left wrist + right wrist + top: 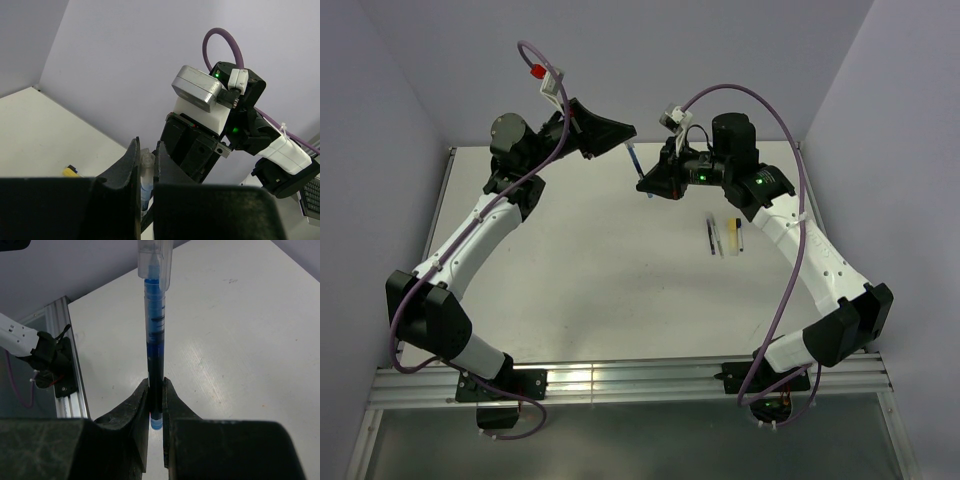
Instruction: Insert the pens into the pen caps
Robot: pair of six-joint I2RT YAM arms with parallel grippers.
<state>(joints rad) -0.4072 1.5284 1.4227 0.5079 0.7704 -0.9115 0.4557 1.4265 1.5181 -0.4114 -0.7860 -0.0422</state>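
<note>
A dark blue pen point(155, 345) is held upright in my right gripper point(156, 386), which is shut on its lower end. Its tip sits inside a pale translucent pen cap point(154, 260). My left gripper point(146, 150) is shut on that cap point(146, 167), with blue showing through its wall. In the top view the two grippers meet above the far middle of the table, left point(623, 140) and right point(646, 188), with the pen point(633, 160) spanning between them. A bright yellow pen cap point(735, 235) lies on the table beside a pale thin pen point(719, 240).
A thin dark stick point(711, 236) lies next to the pale pen, right of centre under the right arm. The yellow cap point(71, 171) also shows low in the left wrist view. Purple cables loop over both arms. Grey walls close in the white table point(580, 280).
</note>
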